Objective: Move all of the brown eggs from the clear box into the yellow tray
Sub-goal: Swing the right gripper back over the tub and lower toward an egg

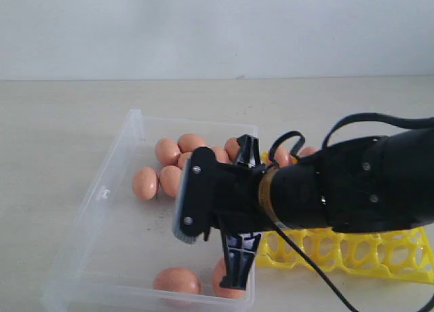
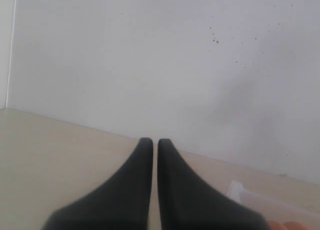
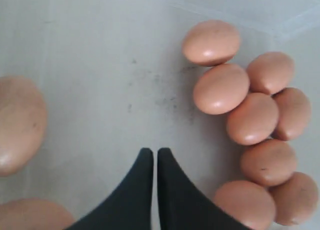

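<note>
Eggs [image 3: 221, 88] clustered in clear box [image 1: 102, 190]; rt hand [image 3: 155, 151] closed, seemingly empty.

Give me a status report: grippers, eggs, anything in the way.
Right gripper shut, empty, above bare clear box floor. Left gripper shut, empty, facing the wall. Brown eggs in the box; some in yellow tray's back cups, front cups empty. No obstruction seen.

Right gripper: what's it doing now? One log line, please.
right gripper: shut, empty | over: clear box floor | brown eggs: in box, none gripped | left gripper: shut
</note>
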`<state>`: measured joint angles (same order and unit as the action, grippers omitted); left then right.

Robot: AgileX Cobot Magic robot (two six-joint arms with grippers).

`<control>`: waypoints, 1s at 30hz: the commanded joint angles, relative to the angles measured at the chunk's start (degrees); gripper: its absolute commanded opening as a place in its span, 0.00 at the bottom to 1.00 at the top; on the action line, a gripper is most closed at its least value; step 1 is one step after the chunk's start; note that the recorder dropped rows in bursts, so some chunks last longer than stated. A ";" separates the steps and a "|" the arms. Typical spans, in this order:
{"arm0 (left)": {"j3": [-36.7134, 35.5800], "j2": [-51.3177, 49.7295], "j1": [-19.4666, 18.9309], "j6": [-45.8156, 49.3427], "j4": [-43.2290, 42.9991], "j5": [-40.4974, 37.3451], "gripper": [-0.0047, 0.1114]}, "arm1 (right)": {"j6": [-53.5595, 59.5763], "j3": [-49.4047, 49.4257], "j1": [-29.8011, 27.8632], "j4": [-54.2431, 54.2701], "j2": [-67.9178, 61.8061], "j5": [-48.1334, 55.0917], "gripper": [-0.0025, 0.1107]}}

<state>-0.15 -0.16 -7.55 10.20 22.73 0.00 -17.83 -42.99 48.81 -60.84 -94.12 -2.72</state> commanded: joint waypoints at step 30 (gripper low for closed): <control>0.15 0.16 0.20 0.43 0.19 0.00 0.07 | 5.17 -51.09 -13.98 69.04 -27.19 58.33 0.43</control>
<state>-0.15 -0.16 -7.55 10.20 22.73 0.00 -12.72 -92.63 35.35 7.51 -119.72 54.65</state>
